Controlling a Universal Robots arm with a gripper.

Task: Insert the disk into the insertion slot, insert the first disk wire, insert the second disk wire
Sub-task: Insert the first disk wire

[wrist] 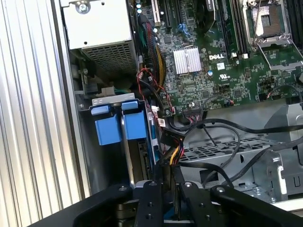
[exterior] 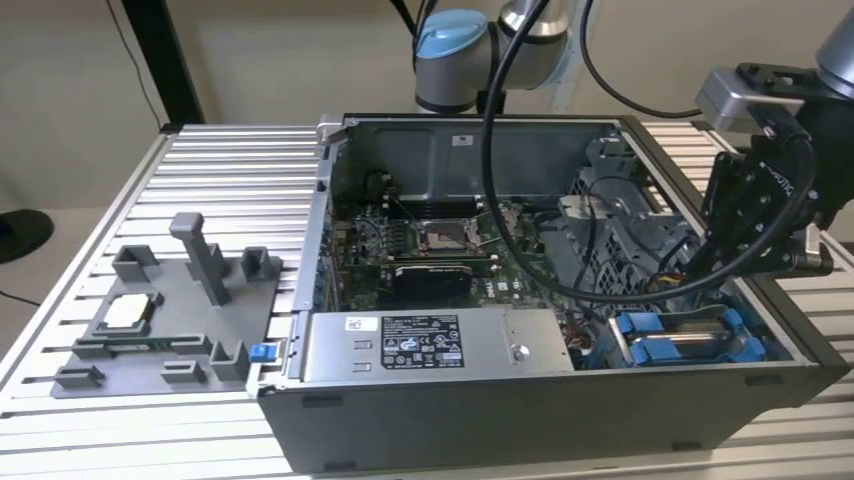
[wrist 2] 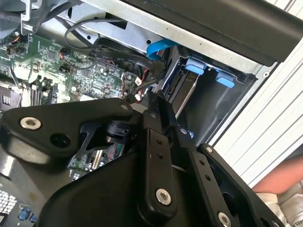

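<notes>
The black two-fingered gripper [wrist: 166, 183] reaches down into the open computer case, close to the rectangular blue and grey-blue plastic insertion slot [wrist: 108, 131] with its square blue tabs; in both wrist views its fingers are drawn close together and appear pinched on a disk wire [wrist: 171, 158], a black connector trailing yellow, red and black leads.

The flat hard drive in its bright blue carrier frame, the disk [wrist: 151, 153], looks already seated on edge in that slot; it shows as a narrow dark face and a strip of blue frame just beside the connector, so I judge the first step done and a wire insertion under way. Which of the two wires this is I cannot tell.

Done well, this step calls for the connector to be square to the disk's port and pressed straight along the port's axis, since a tilted plug would likely jam or slip in the fingers. Loose black cables [wrist: 222, 127] loop across the perforated grey metal drive cage [wrist: 213, 152] near the fingers; they could snag, and so could the leads, which need slack, not tension. The green motherboard [wrist: 213, 80] lies close by and leaves little room for sideways correction.
</notes>
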